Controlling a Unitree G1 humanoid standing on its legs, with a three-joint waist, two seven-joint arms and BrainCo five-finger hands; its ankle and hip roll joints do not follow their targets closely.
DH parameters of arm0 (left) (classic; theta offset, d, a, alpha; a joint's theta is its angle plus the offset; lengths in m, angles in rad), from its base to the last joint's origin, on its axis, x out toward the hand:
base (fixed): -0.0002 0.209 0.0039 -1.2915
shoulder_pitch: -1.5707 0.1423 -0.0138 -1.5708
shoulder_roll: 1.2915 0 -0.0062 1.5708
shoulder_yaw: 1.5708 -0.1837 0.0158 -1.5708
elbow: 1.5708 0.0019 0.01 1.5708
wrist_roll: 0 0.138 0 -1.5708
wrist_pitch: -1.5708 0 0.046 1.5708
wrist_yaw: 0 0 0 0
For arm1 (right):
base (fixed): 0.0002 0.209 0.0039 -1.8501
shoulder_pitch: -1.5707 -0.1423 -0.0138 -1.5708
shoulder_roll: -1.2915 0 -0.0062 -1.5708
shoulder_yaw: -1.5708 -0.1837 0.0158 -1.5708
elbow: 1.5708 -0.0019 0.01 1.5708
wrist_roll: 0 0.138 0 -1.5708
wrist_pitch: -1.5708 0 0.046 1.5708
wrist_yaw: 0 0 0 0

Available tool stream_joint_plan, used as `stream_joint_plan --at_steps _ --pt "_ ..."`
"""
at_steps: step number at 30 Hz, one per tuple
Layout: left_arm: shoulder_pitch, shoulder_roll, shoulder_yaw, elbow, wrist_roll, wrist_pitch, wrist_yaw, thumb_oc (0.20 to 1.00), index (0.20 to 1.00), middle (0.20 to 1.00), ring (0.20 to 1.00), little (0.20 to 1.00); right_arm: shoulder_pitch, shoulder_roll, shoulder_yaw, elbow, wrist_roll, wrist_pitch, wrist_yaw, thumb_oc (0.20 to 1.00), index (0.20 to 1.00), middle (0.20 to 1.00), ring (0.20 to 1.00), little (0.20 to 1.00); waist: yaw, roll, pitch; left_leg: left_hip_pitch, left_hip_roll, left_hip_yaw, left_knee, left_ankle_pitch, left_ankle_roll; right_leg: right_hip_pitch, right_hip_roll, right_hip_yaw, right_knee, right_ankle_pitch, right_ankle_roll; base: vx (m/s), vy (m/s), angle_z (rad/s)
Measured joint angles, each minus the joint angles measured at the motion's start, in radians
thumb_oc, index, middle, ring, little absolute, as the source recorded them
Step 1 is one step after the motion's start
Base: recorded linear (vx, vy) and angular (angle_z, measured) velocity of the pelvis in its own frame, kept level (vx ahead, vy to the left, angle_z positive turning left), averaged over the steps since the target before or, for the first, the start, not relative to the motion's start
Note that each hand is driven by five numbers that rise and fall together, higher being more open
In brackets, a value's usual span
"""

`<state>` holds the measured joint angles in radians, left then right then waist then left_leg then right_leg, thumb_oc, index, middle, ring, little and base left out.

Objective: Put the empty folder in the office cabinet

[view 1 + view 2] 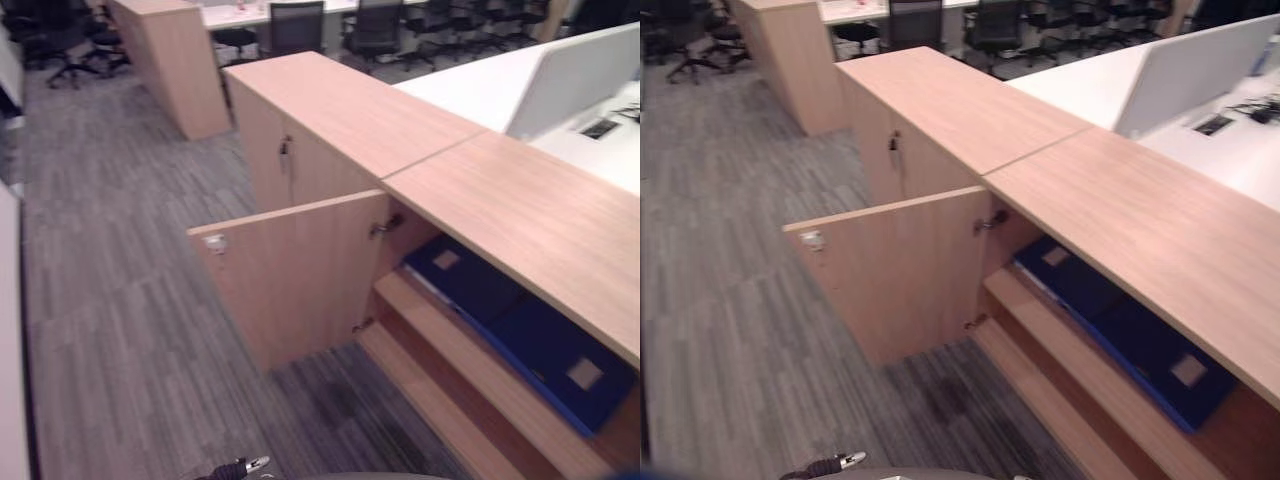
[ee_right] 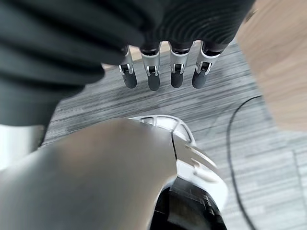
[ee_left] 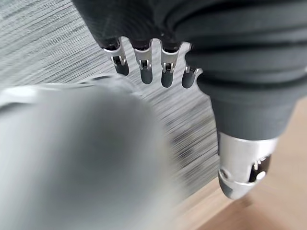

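Note:
The wooden office cabinet (image 1: 520, 210) stands at the right with its door (image 1: 300, 270) swung open toward the carpet. Two dark blue folders lie flat on the upper shelf (image 1: 450, 345) inside, with pale labels on their covers. My left hand (image 3: 144, 67) hangs over the grey carpet beside a wooden edge, fingers straight and holding nothing. My right hand (image 2: 153, 72) also hangs low over the carpet, its fingers relaxed and empty. Both hands are well away from the folders.
A second cabinet section (image 1: 330, 110) with a key in its closed door adjoins on the far side. Another tall cabinet (image 1: 180, 60) and office chairs (image 1: 295, 25) stand at the back. A white desk with a divider panel (image 1: 570, 75) lies behind the cabinet.

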<state>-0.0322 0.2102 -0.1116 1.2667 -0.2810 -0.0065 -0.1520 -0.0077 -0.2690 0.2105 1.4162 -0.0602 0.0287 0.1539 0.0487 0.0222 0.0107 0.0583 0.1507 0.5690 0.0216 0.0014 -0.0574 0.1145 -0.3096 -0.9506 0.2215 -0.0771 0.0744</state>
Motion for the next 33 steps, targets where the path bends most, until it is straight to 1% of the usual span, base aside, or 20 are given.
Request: stream_joint_plan --at_steps 1,2,4,5,6,7,10,15,16,18,19,20,21,23,24,27,30,31,32,33 --pt "-0.015 0.02 -0.002 -0.043 -0.01 -0.008 0.008 1.0 1.0 1.0 1.0 1.0 -0.001 -0.003 -0.023 0.0 0.0 0.0 0.0 1.0 1.0 1.0 1.0 1.0 -0.004 0.012 -0.003 -0.003 -0.045 -0.02 0.002 -0.016 0.032 0.011 -0.041 0.0 -0.005 0.027 0.014 -0.01 0.245 0.55" --pt "-0.017 0.028 -0.003 -0.059 -0.013 -0.017 0.013 1.0 1.0 1.0 1.0 1.0 -0.001 -0.001 -0.022 -0.001 0.0 -0.001 -0.001 1.0 1.0 1.0 1.0 1.0 -0.011 0.016 -0.005 -0.004 -0.06 -0.032 0.006 -0.022 0.042 0.01 -0.053 0.005 -0.004 0.03 0.011 0.0 0.194 0.51" --pt "-0.033 0.07 0.008 -0.092 -0.016 -0.02 0.021 1.0 1.0 1.0 1.0 1.0 -0.002 -0.002 -0.039 0.002 0.0 0.0 0.0 1.0 1.0 1.0 1.0 1.0 -0.012 0.019 -0.01 -0.009 -0.081 -0.039 0.014 -0.034 0.061 0.011 -0.067 0.007 -0.02 0.048 0.018 0.0 0.139 0.2" --pt "-0.046 0.109 0.027 -0.13 -0.016 -0.03 0.038 1.0 1.0 1.0 1.0 1.0 -0.004 -0.004 -0.041 0.001 0.0 0.003 0.0 1.0 1.0 1.0 1.0 1.0 -0.011 0.021 -0.012 -0.01 -0.096 -0.039 0.02 -0.042 0.072 0.015 -0.073 0.023 -0.042 0.069 0.036 0.01 0.15 0.0" --pt "-0.049 0.118 0.03 -0.142 -0.016 -0.04 0.045 1.0 1.0 1.0 1.0 1.0 -0.004 -0.004 -0.04 0.001 0.0 0.003 -0.001 1.0 1.0 1.0 1.0 1.0 -0.011 0.022 -0.013 -0.009 -0.097 -0.037 0.021 -0.043 0.075 0.019 -0.075 0.026 -0.044 0.071 0.038 0.01 0.104 -0.01" --pt "-0.055 0.148 0.034 -0.172 -0.014 -0.031 0.05 1.0 1.0 1.0 1.0 1.0 -0.003 -0.004 -0.05 0.003 0.001 0.004 0.001 1.0 1.0 1.0 1.0 1.0 -0.013 0.022 -0.015 -0.006 -0.102 -0.037 0.023 -0.044 0.076 0.024 -0.072 0.028 -0.059 0.085 0.054 0.03 0.065 -0.05" --pt "-0.069 0.172 0.034 -0.261 0.018 -0.038 0.062 1.0 1.0 1.0 1.0 1.0 -0.001 -0.022 -0.06 0.008 0.001 0.006 0.0 1.0 1.0 1.0 1.0 1.0 -0.012 0.033 -0.027 0.002 -0.102 -0.033 0.022 -0.044 0.076 0.031 -0.062 0.035 -0.081 0.096 0.073 0.02 0.049 -0.06" --pt "-0.167 0.222 0.002 -0.288 0.116 -0.041 0.1 1.0 1.0 1.0 1.0 1.0 0.014 -0.058 -0.06 0.007 0.0 0.005 -0.002 1.0 1.0 1.0 1.0 1.0 -0.046 0.037 -0.036 0.02 -0.097 -0.012 0.006 -0.044 0.074 0.025 -0.062 0.066 -0.073 0.096 0.075 0.02 0.012 -0.16" --pt "-0.188 0.231 -0.007 -0.288 0.132 -0.045 0.107 1.0 1.0 1.0 1.0 1.0 0.014 -0.058 -0.06 0.006 0.0 0.005 -0.002 1.0 1.0 1.0 1.0 1.0 -0.057 0.035 -0.037 0.019 -0.096 -0.004 0.002 -0.05 0.06 0.019 -0.062 0.078 -0.07 0.092 0.079 0.02 -0.008 -0.23" --pt "-0.224 0.234 -0.015 -0.288 0.154 -0.045 0.124 1.0 1.0 1.0 1.0 1.0 0.012 -0.059 -0.06 0.005 0.0 0.004 -0.002 1.0 1.0 1.0 1.0 1.0 -0.068 0.027 -0.042 0.021 -0.094 0.008 0.003 -0.047 0.058 0.002 -0.065 0.091 -0.065 0.088 0.082 0.01 -0.014 -0.25" --pt "-0.266 0.239 -0.037 -0.288 0.185 -0.046 0.144 1.0 1.0 1.0 1.0 1.0 0.013 -0.059 -0.06 0.005 0.0 0.004 -0.005 1.0 1.0 1.0 1.0 1.0 -0.071 0.016 -0.044 0.02 -0.092 0.022 0.002 -0.042 0.061 -0.012 -0.063 0.109 -0.066 0.089 0.081 0.01 -0.028 -0.29" --pt "-0.287 0.242 -0.062 -0.29 0.21 -0.047 0.151 1.0 1.0 1.0 1.0 1.0 0.009 -0.06 -0.06 0.001 0.0 0.004 -0.007 1.0 1.0 1.0 1.0 1.0 -0.087 0.008 -0.047 0.024 -0.091 0.031 0.007 -0.038 0.067 -0.015 -0.063 0.117 -0.066 0.089 0.082 0.01 -0.029 -0.28" --pt "-0.294 0.255 -0.095 -0.29 0.221 -0.048 0.16 1.0 1.0 1.0 1.0 1.0 0.007 -0.061 -0.059 0.001 -0.001 0.005 -0.008 1.0 1.0 1.0 1.0 1.0 -0.096 0.005 -0.047 0.025 -0.091 0.033 0.008 -0.037 0.066 -0.017 -0.063 0.119 -0.066 0.089 0.081 0.01 -0.021 -0.14" --pt "-0.319 0.261 -0.117 -0.289 0.252 -0.047 0.176 1.0 1.0 1.0 1.0 1.0 0.015 -0.061 -0.057 -0.001 -0.001 0.004 -0.016 1.0 1.0 1.0 1.0 1.0 -0.113 -0.004 -0.043 0.026 -0.089 0.049 0.008 -0.036 0.065 -0.027 -0.061 0.131 -0.067 0.09 0.08 0.02 -0.028 -0.22" --pt "-0.343 0.261 -0.134 -0.289 0.27 -0.047 0.185 1.0 1.0 1.0 1.0 1.0 0.027 -0.065 -0.056 -0.001 -0.001 0.004 -0.023 1.0 1.0 1.0 1.0 1.0 -0.122 -0.011 -0.038 0.028 -0.088 0.063 0.008 -0.036 0.065 -0.035 -0.059 0.144 -0.07 0.097 0.07 0.01 -0.025 -0.27" --pt "-0.376 0.26 -0.148 -0.286 0.27 -0.047 0.196 1.0 1.0 1.0 1.0 1.0 0.036 -0.066 -0.055 -0.003 -0.002 0.007 -0.026 1.0 1.0 1.0 1.0 1.0 -0.126 -0.016 -0.035 0.032 -0.086 0.079 0.005 -0.036 0.065 -0.041 -0.052 0.154 -0.075 0.104 0.065 0.01 -0.013 -0.2" --pt "-0.413 0.269 -0.154 -0.223 0.272 -0.041 0.232 1.0 1.0 1.0 1.0 1.0 0.05 -0.07 -0.041 -0.016 -0.002 0.005 -0.027 1.0 1.0 1.0 1.0 1.0 -0.152 -0.011 -0.03 0.041 -0.08 0.1 0.003 -0.036 0.065 -0.046 -0.039 0.174 -0.093 0.11 0.065 0.02 -0.021 -0.2" --pt "-0.425 0.269 -0.155 -0.194 0.28 -0.043 0.231 1.0 1.0 1.0 1.0 1.0 0.065 -0.074 -0.017 -0.057 -0.001 0.003 -0.03 1.0 1.0 1.0 1.0 1.0 -0.153 -0.012 -0.029 0.045 -0.079 0.108 0.002 -0.036 0.065 -0.046 -0.033 0.184 -0.096 0.111 0.064 0.0 -0.01 -0.27" --pt "-0.429 0.271 -0.155 -0.181 0.291 -0.043 0.231 1.0 1.0 1.0 1.0 1.0 0.065 -0.08 -0.012 -0.074 -0.001 -0.001 -0.027 1.0 1.0 1.0 1.0 1.0 -0.148 -0.014 -0.026 0.054 -0.075 0.117 0.0 -0.036 0.065 -0.045 -0.027 0.193 -0.102 0.116 0.057 0.02 -0.015 -0.26" --pt "-0.437 0.268 -0.155 -0.175 0.291 -0.041 0.238 1.0 1.0 1.0 1.0 1.0 0.076 -0.083 -0.013 -0.073 -0.001 -0.005 -0.026 1.0 1.0 1.0 1.0 1.0 -0.162 -0.023 -0.023 0.056 -0.072 0.125 0.0 -0.036 0.063 -0.047 -0.023 0.198 -0.106 0.118 0.059 0.02 -0.016 -0.19"
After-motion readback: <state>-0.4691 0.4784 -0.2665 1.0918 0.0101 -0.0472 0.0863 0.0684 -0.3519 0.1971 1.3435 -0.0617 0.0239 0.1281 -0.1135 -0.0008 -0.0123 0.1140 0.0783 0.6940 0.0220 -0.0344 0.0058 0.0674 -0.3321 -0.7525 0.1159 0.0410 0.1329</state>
